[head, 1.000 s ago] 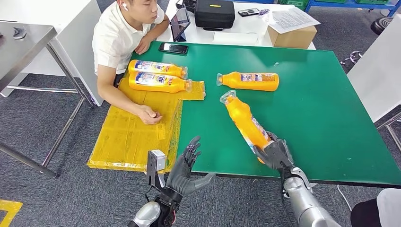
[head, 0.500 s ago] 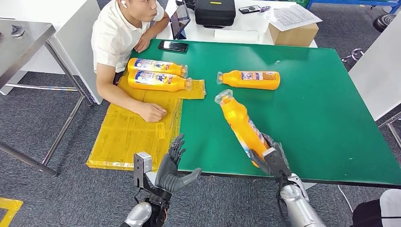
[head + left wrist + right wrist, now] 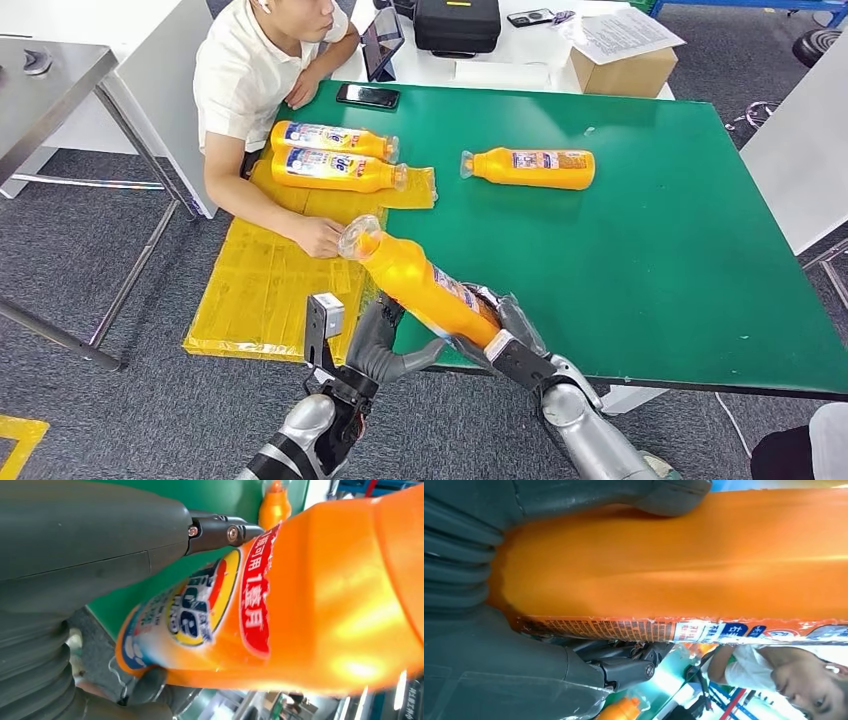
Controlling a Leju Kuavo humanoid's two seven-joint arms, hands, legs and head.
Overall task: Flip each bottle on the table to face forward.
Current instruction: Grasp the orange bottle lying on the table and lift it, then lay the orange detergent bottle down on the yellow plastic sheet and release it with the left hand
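Observation:
An orange bottle [image 3: 420, 285] with a clear cap hangs tilted over the green table's [image 3: 650, 260] near-left edge, cap pointing up and left. My right hand [image 3: 505, 335] grips its base; the right wrist view shows its plain back [image 3: 674, 565] and my fingers [image 3: 624, 670] curled round it. My left hand [image 3: 385, 340] stands just under and beside it with fingers apart, and a fingertip [image 3: 240, 530] touches the front label [image 3: 200, 605]. Another orange bottle [image 3: 530, 168] lies on the table's far middle. Two more [image 3: 335, 155] lie side by side at the far left.
A person [image 3: 255, 80] sits at the table's far left corner, with one hand [image 3: 318, 238] on a yellow plastic sheet [image 3: 270, 290] hanging off the left edge, close to the bottle's cap. A phone [image 3: 367, 98], black case [image 3: 457, 25] and cardboard box [image 3: 620, 70] lie beyond.
My right hand has lifted the bottle off the table and swung it left toward the near edge. My left hand has barely moved.

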